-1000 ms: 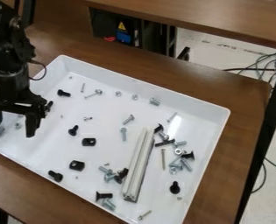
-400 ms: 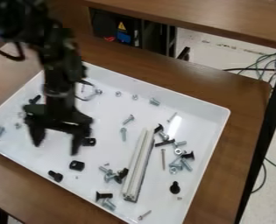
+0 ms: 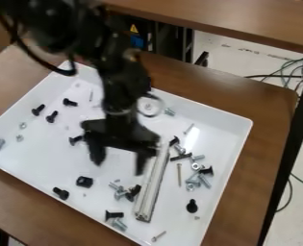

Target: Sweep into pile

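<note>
The gripper [image 3: 119,161] is held over the middle of the white tray [image 3: 211,116], pointed downward, with its fingers [image 3: 141,163] spread well apart and released. One fingertip is placed just beside the metal rail [image 3: 152,185]; whether the rail is touched cannot be told.

The hardware to be swept is scattered across the tray floor. In the camera view, a loose cluster of silver bolts [image 3: 204,180] and dark ones is gathered to the right of the rail, with a long screw [image 3: 179,174] laid between the two. A black bolt [image 3: 192,205] is seen below that cluster. Against the rail's left side, a black piece [image 3: 132,192] is set close to silver hardware [image 3: 120,193]. Farther left, a black square piece [image 3: 84,181] and another black bolt [image 3: 61,193] are spaced apart. Four black bolts and a few small silver nuts [image 3: 19,138] are strewn through the tray's left part. Near the lower edge, a black bolt [image 3: 114,215] is grouped with silver ones, and a small screw [image 3: 158,236] is left near the bottom corner.

The tray is supported by a brown wooden surface [image 3: 250,192].
</note>
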### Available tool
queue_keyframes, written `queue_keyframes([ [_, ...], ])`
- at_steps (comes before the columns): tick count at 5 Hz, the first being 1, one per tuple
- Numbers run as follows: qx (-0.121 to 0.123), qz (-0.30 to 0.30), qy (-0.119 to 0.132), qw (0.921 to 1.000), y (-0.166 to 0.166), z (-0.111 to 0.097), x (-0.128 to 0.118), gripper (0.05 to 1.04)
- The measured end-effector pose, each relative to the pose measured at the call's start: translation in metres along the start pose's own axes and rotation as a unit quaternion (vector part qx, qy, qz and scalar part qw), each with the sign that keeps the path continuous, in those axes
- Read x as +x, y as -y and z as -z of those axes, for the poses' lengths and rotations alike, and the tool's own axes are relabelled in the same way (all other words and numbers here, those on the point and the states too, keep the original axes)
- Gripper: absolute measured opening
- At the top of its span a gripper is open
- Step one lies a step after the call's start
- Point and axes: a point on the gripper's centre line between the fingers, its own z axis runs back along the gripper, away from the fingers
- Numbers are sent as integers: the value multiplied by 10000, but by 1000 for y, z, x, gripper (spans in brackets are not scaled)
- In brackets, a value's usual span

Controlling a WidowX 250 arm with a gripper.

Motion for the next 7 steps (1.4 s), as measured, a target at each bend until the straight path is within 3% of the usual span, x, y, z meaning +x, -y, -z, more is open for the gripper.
queue_keyframes([
  [2, 23, 197, -113, 9997, 26, 27, 12, 999],
  [4, 38, 115, -286, 9995, 27, 46, 15, 999],
  [5, 41, 106, -394, 9992, 24, 57, 15, 938],
  [6, -35, 107, -359, 9993, 24, 57, 17, 617],
  [7, -191, 228, -356, 9989, 22, 58, 16, 375],
])
